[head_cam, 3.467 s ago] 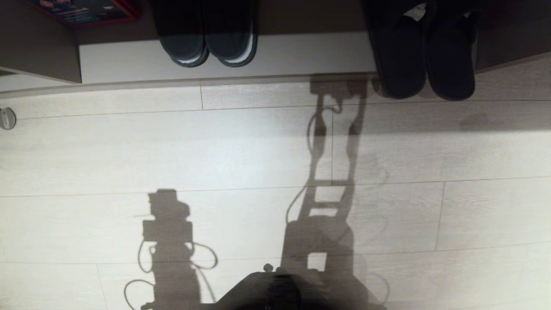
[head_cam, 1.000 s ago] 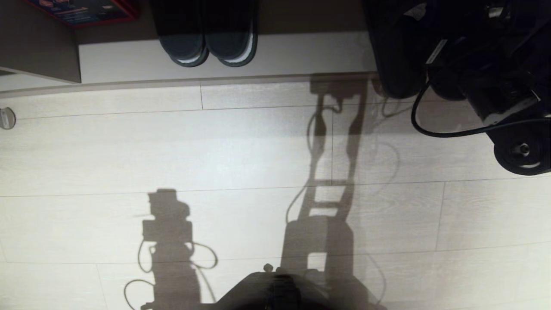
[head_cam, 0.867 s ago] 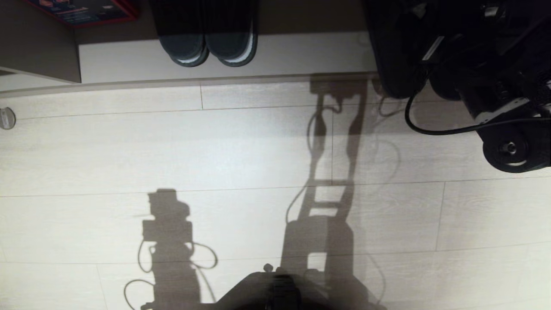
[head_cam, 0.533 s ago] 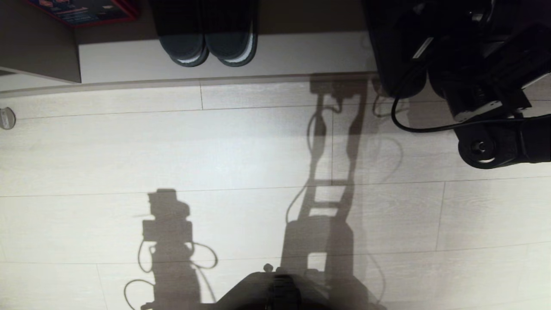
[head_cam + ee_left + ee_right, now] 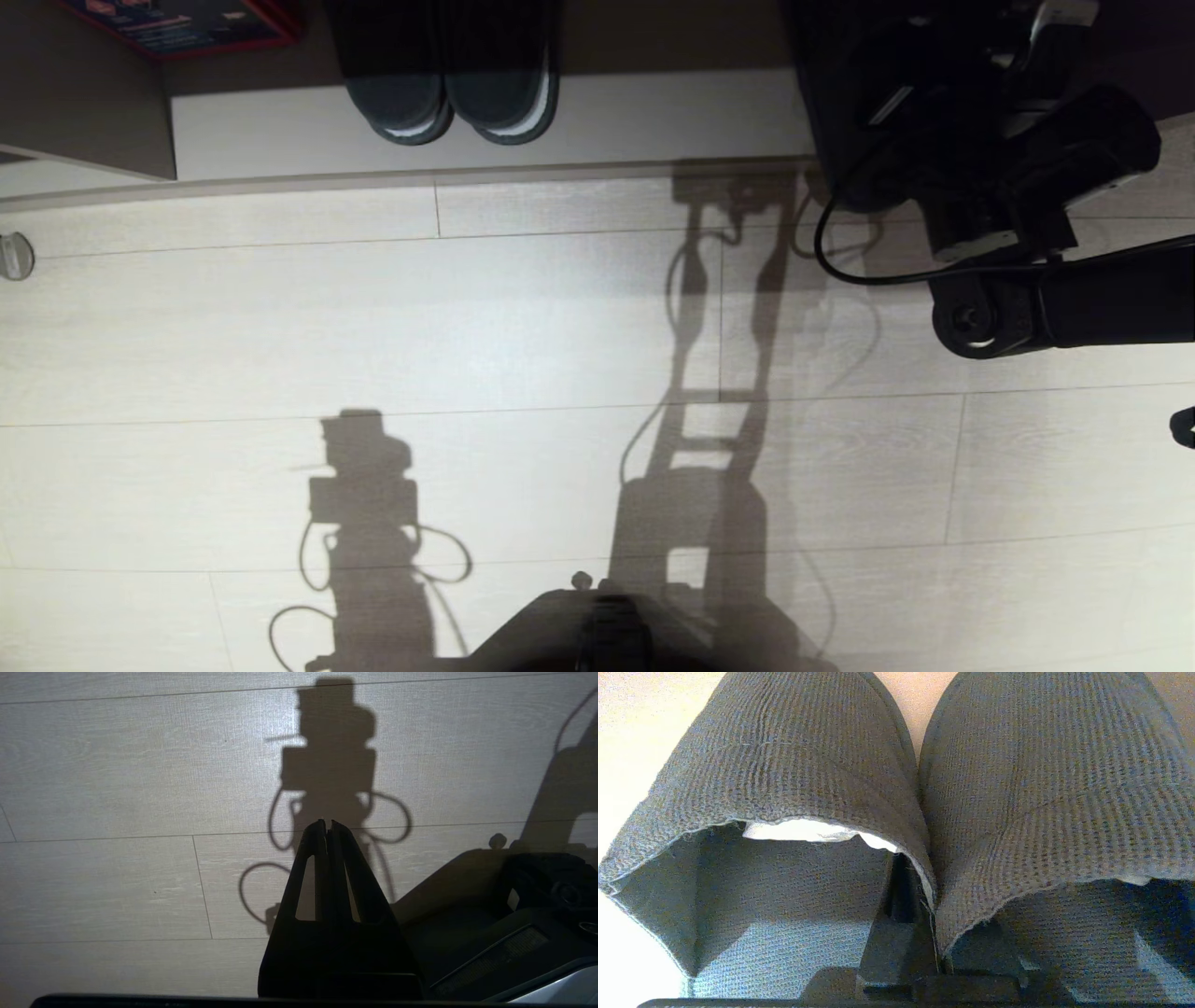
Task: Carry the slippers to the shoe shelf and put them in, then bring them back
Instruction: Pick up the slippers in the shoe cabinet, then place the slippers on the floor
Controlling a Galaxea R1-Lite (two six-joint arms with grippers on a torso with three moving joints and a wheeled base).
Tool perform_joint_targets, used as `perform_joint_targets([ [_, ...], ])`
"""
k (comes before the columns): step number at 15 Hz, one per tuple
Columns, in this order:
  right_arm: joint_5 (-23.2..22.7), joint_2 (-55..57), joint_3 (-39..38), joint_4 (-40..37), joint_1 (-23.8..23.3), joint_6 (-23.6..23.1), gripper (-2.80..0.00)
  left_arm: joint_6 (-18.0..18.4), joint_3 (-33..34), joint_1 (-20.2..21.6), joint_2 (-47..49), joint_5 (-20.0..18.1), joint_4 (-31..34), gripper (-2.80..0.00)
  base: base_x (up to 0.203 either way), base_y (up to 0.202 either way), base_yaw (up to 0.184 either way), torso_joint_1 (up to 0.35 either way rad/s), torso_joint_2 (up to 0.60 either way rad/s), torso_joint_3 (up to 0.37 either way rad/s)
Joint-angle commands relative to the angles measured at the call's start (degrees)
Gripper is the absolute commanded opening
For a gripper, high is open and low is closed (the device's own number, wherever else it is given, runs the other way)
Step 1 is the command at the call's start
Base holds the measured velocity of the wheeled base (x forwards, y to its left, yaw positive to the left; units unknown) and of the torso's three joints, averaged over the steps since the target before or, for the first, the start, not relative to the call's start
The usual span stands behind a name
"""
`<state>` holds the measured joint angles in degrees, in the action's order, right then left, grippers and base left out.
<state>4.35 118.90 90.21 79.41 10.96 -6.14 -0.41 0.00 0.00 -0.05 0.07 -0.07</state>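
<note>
Two pairs of footwear down there, four pieces in all. The slippers (image 5: 920,788), the plain grey-blue pair, sit side by side with their inner edges touching, and the right gripper (image 5: 924,914) is right in at that seam, its jaws pressed together, pinching the adjoining edges of the two toe bands. From above, the pair (image 5: 840,121) shows only as a dark mass under the arm, heels past the front lip of the shoe shelf (image 5: 653,117) over the floor (image 5: 523,317). Well off to the side of those jaws stands the other pair (image 5: 453,93), dark with pale sole rims, on the shelf's pale base. Beyond that, a red-edged box (image 5: 177,23) sits at the far corner, and one small round fitting (image 5: 14,255) lies on the floor near the edge.

The right arm's wrist and one looping black cable (image 5: 840,252) crowd over the slippers and hide most of them from above.

The left gripper (image 5: 328,826) hangs over bare floor, jaws pressed together with nothing between them, beside the robot's base (image 5: 514,914).

Against a second ago: the right arm has swung further in across the slippers, elbow now lower and more toward the middle, and the jaws, spread wide then, have snapped closed. Both pairs lie where they did.
</note>
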Motion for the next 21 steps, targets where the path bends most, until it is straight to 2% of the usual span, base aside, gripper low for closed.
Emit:
perform_joint_targets([
  [1,0.0,-0.9,-0.2,0.2,0.0,-0.1,-2.8,0.0,0.0,0.0,0.0,0.0,0.0,-2.8,0.0,0.0,0.0,0.0,0.0,0.0],
  [3,0.0,-4.5,-2.2,-0.9,0.1,-0.2,-2.8,0.0,0.0,0.0,0.0,0.0,0.0,-2.8,0.0,0.0,0.0,0.0,0.0,0.0],
  [6,-0.1,-12.6,-9.7,-4.3,1.5,-0.1,-2.8,0.0,0.0,0.0,0.0,0.0,0.0,-2.8,0.0,0.0,0.0,0.0,0.0,0.0],
  [12,0.1,-32.4,-36.4,-9.5,6.8,-0.2,-2.8,0.1,0.0,0.0,0.0,0.0,0.0,-2.8,0.0,0.0,0.0,0.0,0.0,0.0],
  [14,0.6,-41.5,-46.3,-14.3,9.0,-0.4,-2.8,0.1,0.0,0.1,0.0,0.0,0.0,-2.8,0.0,0.0,0.0,0.0,0.0,0.0],
  [17,2.6,-55.1,-54.6,-23.9,10.5,-0.8,-2.8,0.1,0.0,0.0,0.0,0.0,0.0,-2.8,0.0,0.0,0.0,0.0,0.0,0.0],
  [21,3.0,-77.1,-61.3,-40.5,6.3,-0.7,-2.8,0.1,0.0,0.1,0.0,0.0,0.0,-2.8,0.0,0.0,0.0,0.0,0.0,0.0],
])
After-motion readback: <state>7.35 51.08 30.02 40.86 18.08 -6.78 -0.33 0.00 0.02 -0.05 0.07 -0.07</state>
